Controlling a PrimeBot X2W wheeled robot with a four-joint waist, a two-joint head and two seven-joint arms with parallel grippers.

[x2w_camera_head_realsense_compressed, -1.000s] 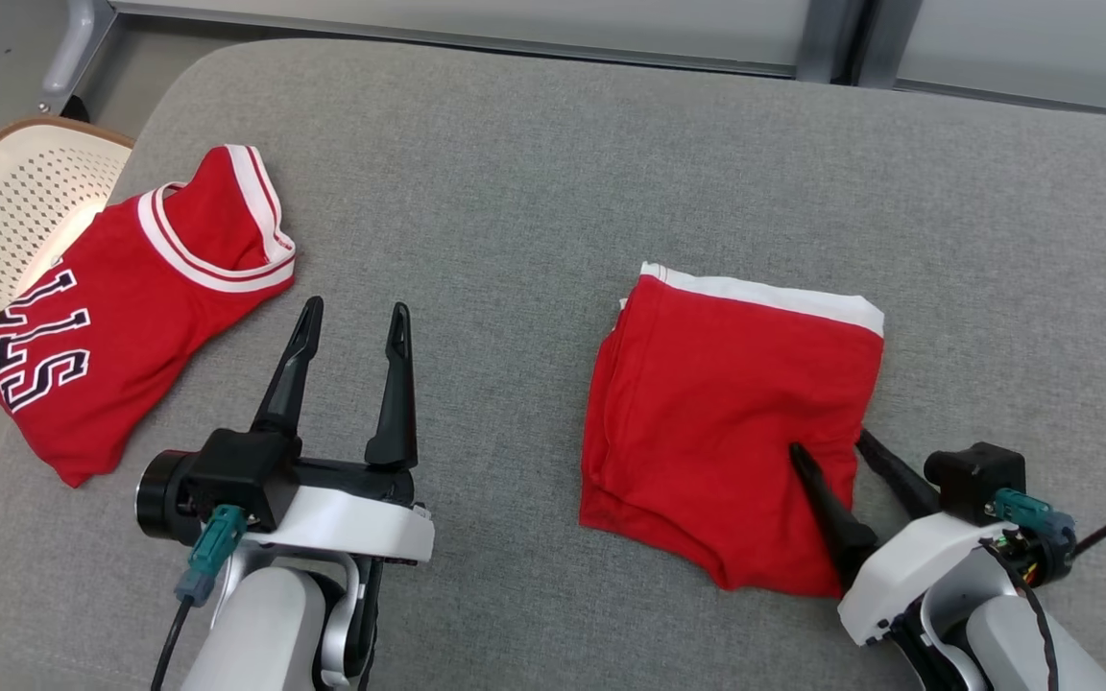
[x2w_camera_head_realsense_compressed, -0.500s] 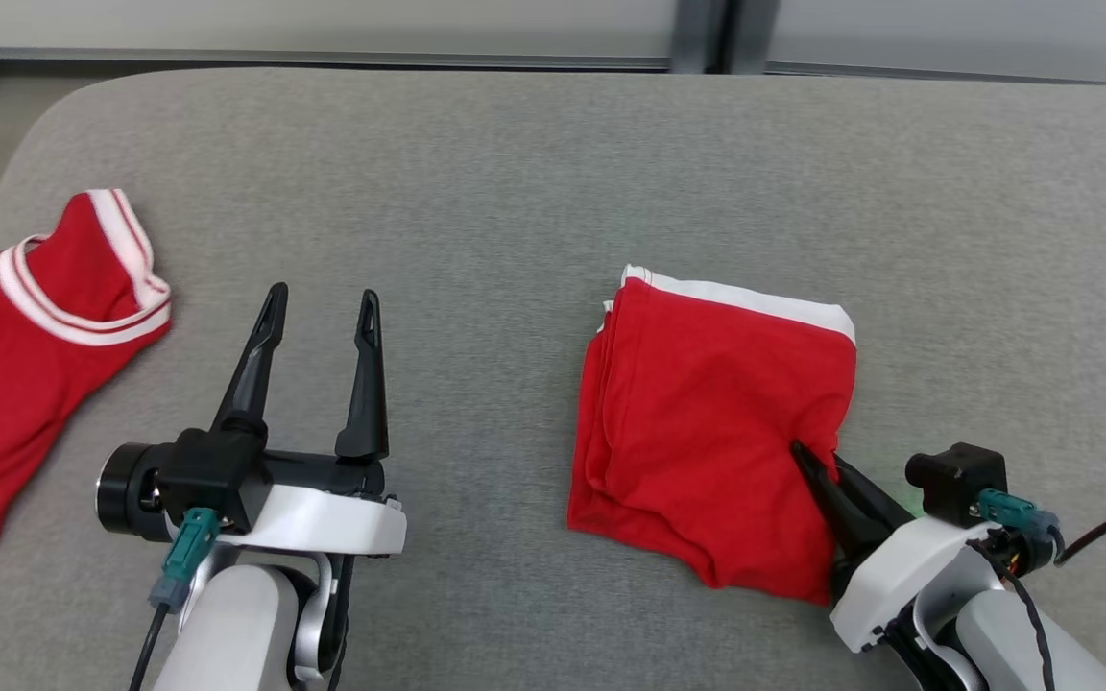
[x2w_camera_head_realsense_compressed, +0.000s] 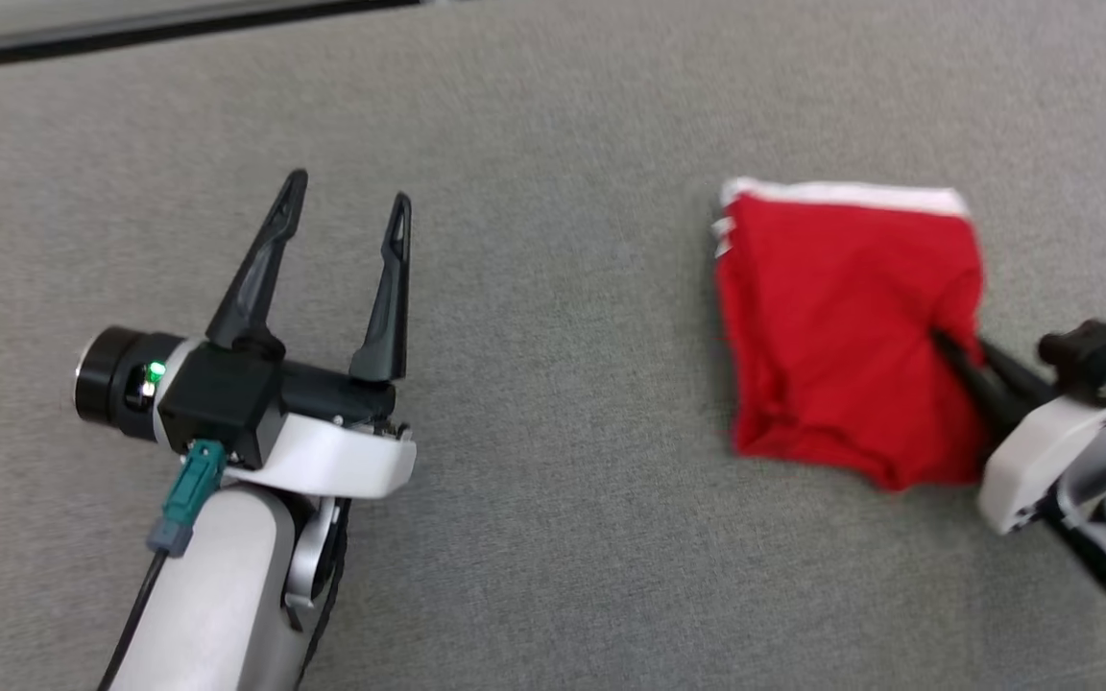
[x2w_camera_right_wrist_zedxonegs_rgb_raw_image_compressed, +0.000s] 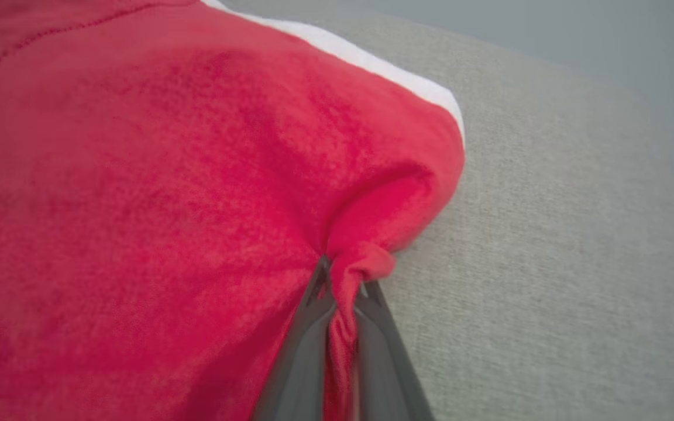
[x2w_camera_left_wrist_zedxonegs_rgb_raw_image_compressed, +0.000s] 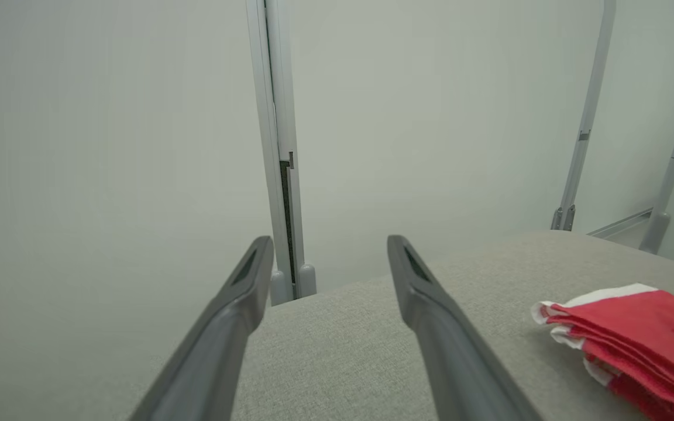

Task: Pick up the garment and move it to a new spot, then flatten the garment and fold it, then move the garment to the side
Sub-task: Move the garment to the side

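Note:
The garment (x2w_camera_head_realsense_compressed: 841, 317) is a folded red piece with a white band along its far edge, lying on the grey padded table (x2w_camera_head_realsense_compressed: 563, 432) at the right. My right gripper (x2w_camera_head_realsense_compressed: 942, 338) is shut on a pinch of red cloth at the garment's near right edge; in the right wrist view the fabric bunches between its fingers (x2w_camera_right_wrist_zedxonegs_rgb_raw_image_compressed: 319, 327) at the gripper (x2w_camera_right_wrist_zedxonegs_rgb_raw_image_compressed: 343, 272). My left gripper (x2w_camera_head_realsense_compressed: 347, 192) hovers open over bare table to the left, nothing between its fingers. In the left wrist view the open gripper (x2w_camera_left_wrist_zedxonegs_rgb_raw_image_compressed: 328, 257) points toward the wall, and the garment (x2w_camera_left_wrist_zedxonegs_rgb_raw_image_compressed: 635, 333) lies at the right.
A pale wall with an upright metal post (x2w_camera_left_wrist_zedxonegs_rgb_raw_image_compressed: 278, 146) stands beyond the table's far edge. Slim metal legs (x2w_camera_left_wrist_zedxonegs_rgb_raw_image_compressed: 583, 117) rise at the far right. A dark strip (x2w_camera_head_realsense_compressed: 131, 38) marks the table's back edge in the head view.
The right gripper closed on the garment's edge. The head camera swung right and down, so the other red jersey and the basket left the picture. The left gripper stays open.

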